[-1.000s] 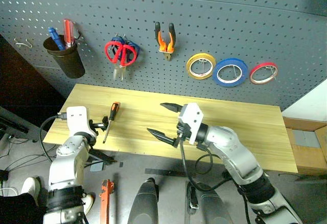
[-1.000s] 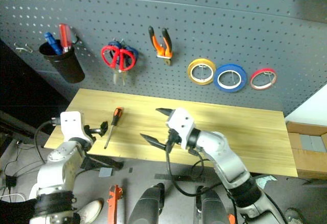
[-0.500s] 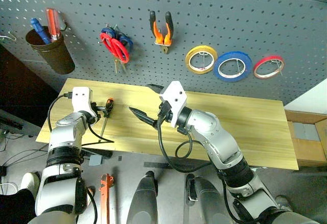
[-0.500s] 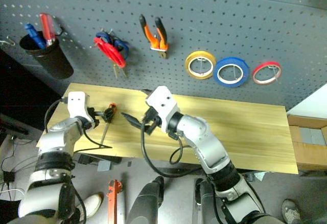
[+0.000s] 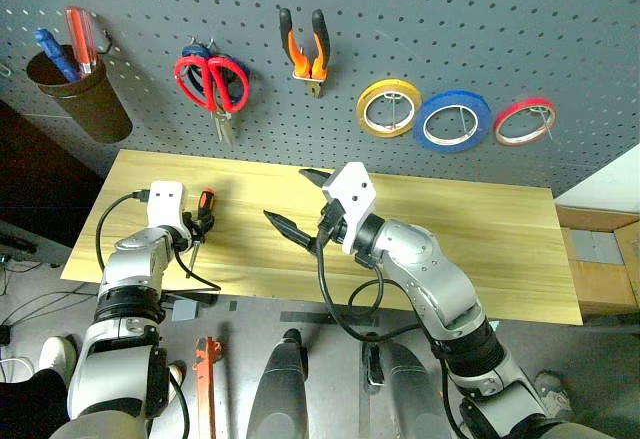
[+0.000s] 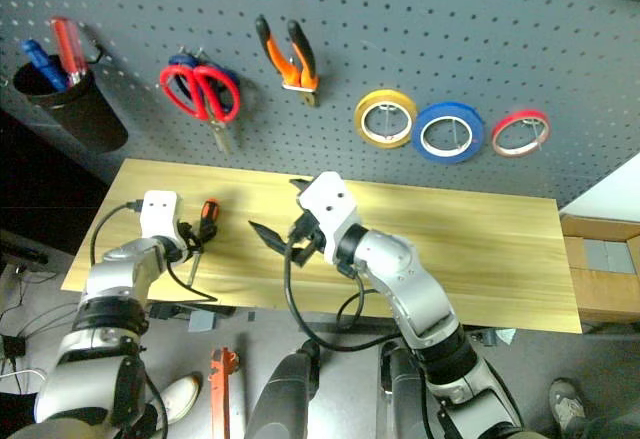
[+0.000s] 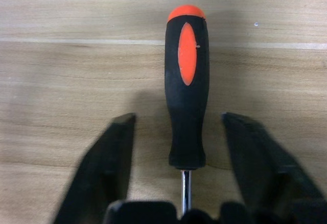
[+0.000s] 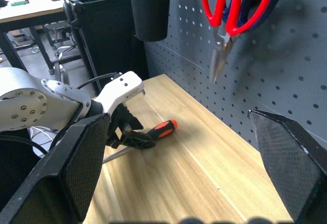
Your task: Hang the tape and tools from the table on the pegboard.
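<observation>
The orange-and-black screwdriver [image 7: 187,81] lies on the light wood table [image 5: 480,249] near its left end. My left gripper [image 5: 198,227] is open astride the handle, one finger on each side with a small gap to it. My right gripper [image 5: 288,197] hangs open and empty above the middle of the table. On the dark grey pegboard [image 5: 450,19] hang the blue tape [image 5: 452,120], the orange-handled pliers [image 5: 305,44] and the red-handled scissors [image 5: 210,74], which overlap a blue-handled pair.
A yellow roll [image 5: 391,108] and a red roll [image 5: 522,122] hang on either side of the blue tape. A black cup [image 5: 78,99] holding screwdrivers hangs at the board's far left. Cardboard boxes [image 5: 600,259] stand past the table's right end.
My left gripper has moved right from beside the screwdriver to astride its handle, and its fingers have come closer together. The head camera has tipped, shifting the whole view. My right gripper stays open.
</observation>
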